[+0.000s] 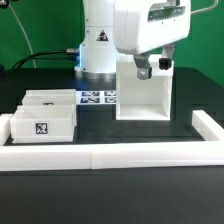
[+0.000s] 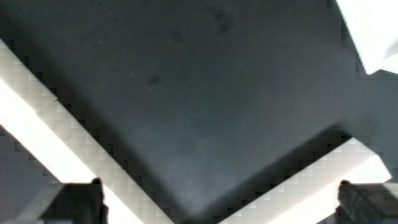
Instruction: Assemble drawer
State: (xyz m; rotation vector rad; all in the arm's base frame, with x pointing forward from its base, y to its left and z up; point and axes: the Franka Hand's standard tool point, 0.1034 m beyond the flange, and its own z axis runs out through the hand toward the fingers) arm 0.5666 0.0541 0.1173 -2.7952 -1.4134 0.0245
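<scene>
The drawer's tall white housing stands upright on the black table at the exterior view's right. My gripper hangs in front of it, fingers apart and holding nothing. In the wrist view the gripper is open, with one dark fingertip at each side. White strips of the low wall meet in a V between the fingertips, over the dark table. Two shallow white trays sit at the exterior view's left: the nearer one shows a square tag, the other lies behind it.
The marker board lies flat between the trays and the housing, before the robot's base. Low white wall strips run along the front and the exterior view's right of the work area.
</scene>
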